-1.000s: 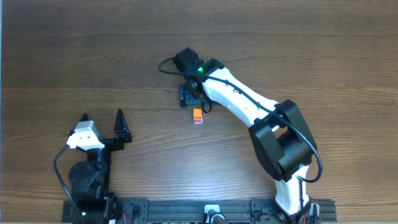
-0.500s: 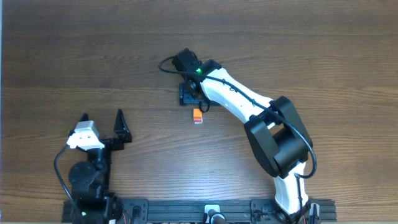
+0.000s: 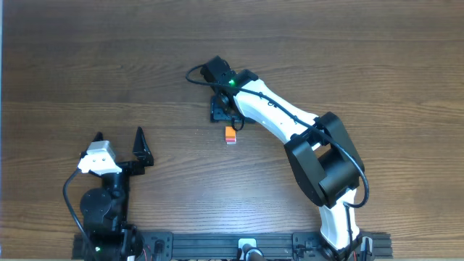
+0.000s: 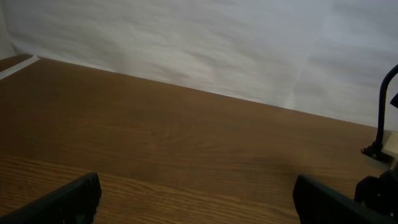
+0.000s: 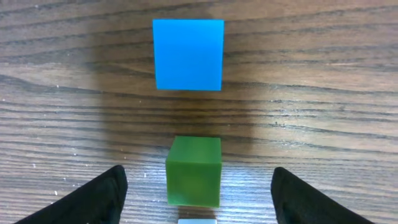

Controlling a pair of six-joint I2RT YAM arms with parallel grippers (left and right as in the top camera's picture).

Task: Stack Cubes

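Right claw (image 5: 196,177): fingers apart, nothing held, hanging above the green cube (image 5: 193,163).
Green cube: on the counter (image 3: 377,58), between the open fingers, near the blue cube (image 5: 188,54) but not touching it.
Orange cube (image 3: 230,133): on the counter near the right claw.
Left claw (image 3: 119,141): fingers apart, empty, well apart from the cubes.
Step judged: pick-up of the green cube.
Recommended method: descend straight, keep the cube centred, close squarely on its 2 flat sides, lift level.
Risk judged: an off-centre close could twist the cube or nudge the blue one.
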